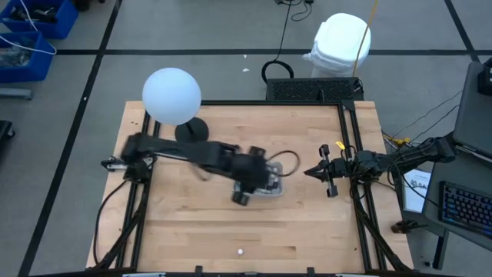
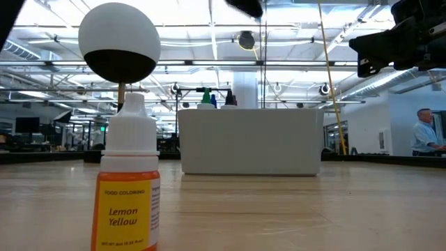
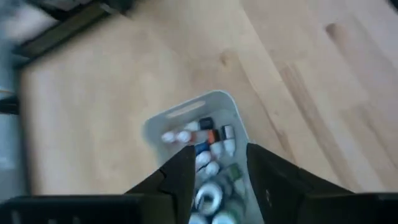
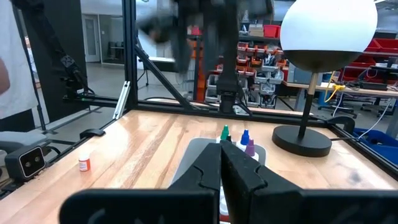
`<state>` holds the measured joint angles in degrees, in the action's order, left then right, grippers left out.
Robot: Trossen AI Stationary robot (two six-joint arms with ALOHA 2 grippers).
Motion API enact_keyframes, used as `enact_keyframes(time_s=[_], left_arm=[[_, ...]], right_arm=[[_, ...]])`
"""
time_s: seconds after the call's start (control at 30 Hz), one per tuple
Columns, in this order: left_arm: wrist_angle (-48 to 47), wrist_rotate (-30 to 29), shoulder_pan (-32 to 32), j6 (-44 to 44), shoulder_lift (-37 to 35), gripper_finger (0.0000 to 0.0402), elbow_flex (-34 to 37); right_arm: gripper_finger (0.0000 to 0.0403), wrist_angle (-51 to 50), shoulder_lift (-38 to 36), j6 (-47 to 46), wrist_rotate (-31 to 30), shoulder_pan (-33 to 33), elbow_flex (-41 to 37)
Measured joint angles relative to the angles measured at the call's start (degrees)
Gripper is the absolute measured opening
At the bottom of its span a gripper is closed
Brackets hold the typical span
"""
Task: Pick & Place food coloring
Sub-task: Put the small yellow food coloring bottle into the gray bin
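Layout as I read it: tray (image 1: 278, 175) at table (image 1: 192, 231) centre, holding food coloring bottles (image 3: 208, 146); left gripper (image 3: 217, 180) directly above it. Lamp (image 1: 172, 96) behind, toward the left. One vial (image 1: 241, 251) alone near the front edge. Right gripper (image 1: 309, 172) right of tray.

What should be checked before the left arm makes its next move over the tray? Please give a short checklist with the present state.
1. Left gripper above the clear tray: ok, its fingers frame the tray's contents.
2. Left jaws open: ok, there is a gap between them.
3. Left gripper empty: ok, nothing shows between the fingers except the bottles lying in the tray below.
4. Right gripper out of the way: ok, shut and waiting at the table's right side.
5. Yellow bottle still to collect: ok, it stands upright near the table's front edge.
6. Path from the tray to that bottle free: cannot tell.
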<state>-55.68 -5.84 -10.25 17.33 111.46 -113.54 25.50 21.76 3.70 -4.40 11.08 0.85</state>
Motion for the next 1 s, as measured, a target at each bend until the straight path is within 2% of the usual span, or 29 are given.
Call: enact_keyframes(time_s=[0.1, 0.2, 0.27, 0.43, 0.53, 0.63, 0.77, 1.0], left_arm=[[-2.7, -5.05, -2.88, -2.41, -8.99, 0.0109, 1.72], [-0.29, -7.35, -4.99, -7.29, -20.03, 0.0044, 8.93], [5.18, -9.61, -6.32, -9.64, -27.98, 0.0012, 17.47], [19.99, -12.32, -7.16, -14.78, -46.92, 0.001, 44.68], [31.76, -13.13, -6.35, -16.06, -54.55, 0.0005, 59.87], [43.11, -12.71, -6.22, -15.06, -58.69, 0.0006, 71.67], [56.54, -12.79, -6.29, -10.71, -60.1, 0.0005, 82.36], [67.78, -12.69, -5.73, -0.88, -60.14, 0.0004, 91.46]], right_arm=[[0.0, 0.0, 0.0, 0.0, 0.04, 0.0, 0.0], [0.0, 0.07, 0.0, 0.0, 0.04, 0.0, 0.01], [0.0, 0.07, 0.01, 0.02, 0.04, -0.01, 0.0], [0.0, 0.02, 0.0, 0.02, 0.02, -0.01, 0.01], [0.0, 0.02, 0.02, 0.02, 0.02, 0.01, -0.01], [0.0, 0.04, 0.02, 0.02, 0.02, -0.01, 0.01], [0.0, 0.08, 0.01, 0.07, 0.02, -0.01, 0.02], [0.0, -0.48, 0.07, 0.22, 0.02, -0.01, 0.01]])
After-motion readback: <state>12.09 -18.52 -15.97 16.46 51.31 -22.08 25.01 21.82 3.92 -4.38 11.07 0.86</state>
